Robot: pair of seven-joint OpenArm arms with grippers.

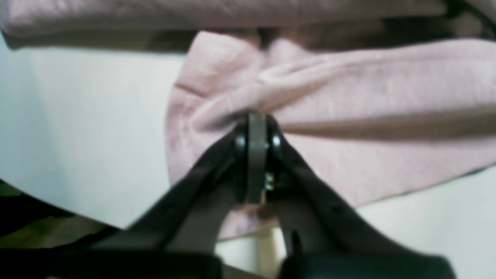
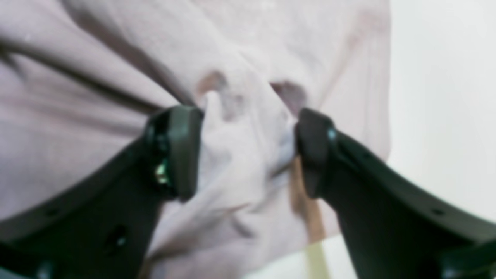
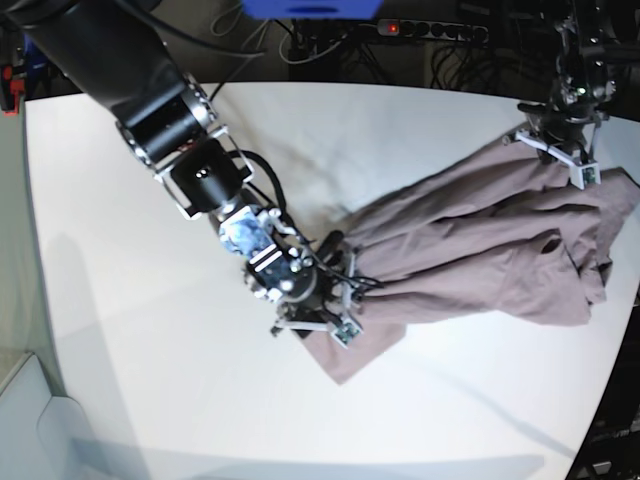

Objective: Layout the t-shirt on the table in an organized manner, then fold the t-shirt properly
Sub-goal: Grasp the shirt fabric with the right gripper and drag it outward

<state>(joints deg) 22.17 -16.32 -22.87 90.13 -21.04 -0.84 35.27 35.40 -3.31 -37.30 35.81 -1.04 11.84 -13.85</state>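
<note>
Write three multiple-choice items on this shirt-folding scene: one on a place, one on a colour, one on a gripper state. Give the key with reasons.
1. Where does the t-shirt lie in the base view?
A. on the right half of the table
B. at its left edge
C. on the floor

2. What colour is the t-shirt?
A. navy
B. dusty mauve-pink
C. green

3. How does the left gripper stand?
A. wide open above bare table
B. out of every view
C. shut on t-shirt fabric

Key: 1 A, the cloth spreads from the table's middle to its right edge. 2 B, all three views show pinkish fabric. 3 C, its fingers meet with a pinch of cloth, while the right gripper has its fingers apart around a bunched fold.
</note>
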